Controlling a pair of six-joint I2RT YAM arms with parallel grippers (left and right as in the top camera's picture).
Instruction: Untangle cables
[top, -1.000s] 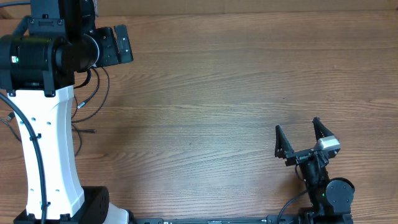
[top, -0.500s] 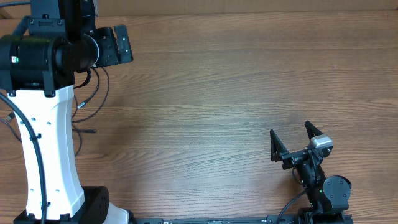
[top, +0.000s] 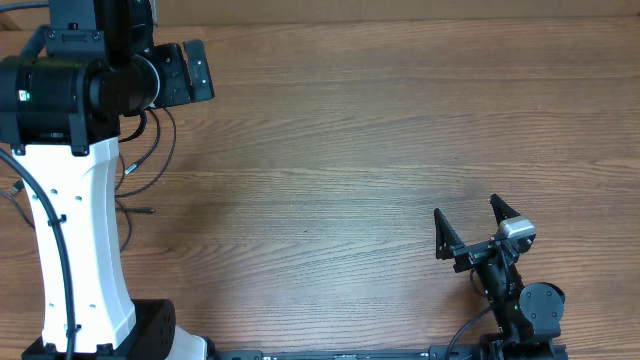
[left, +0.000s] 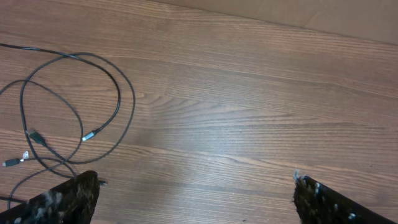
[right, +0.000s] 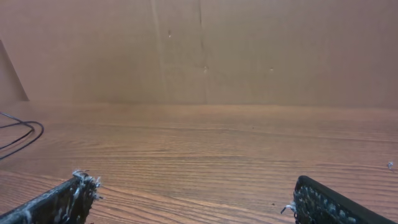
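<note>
Here the cables (left: 74, 112) lie in loose overlapping loops on the wooden table (top: 350, 150), at its left side, partly hidden under the left arm (top: 80, 230) in the overhead view. The left gripper (left: 194, 182) hangs near them, fingers wide apart and empty. The right gripper (top: 470, 218), well apart from the cables, is likewise spread, holding nothing.
</note>
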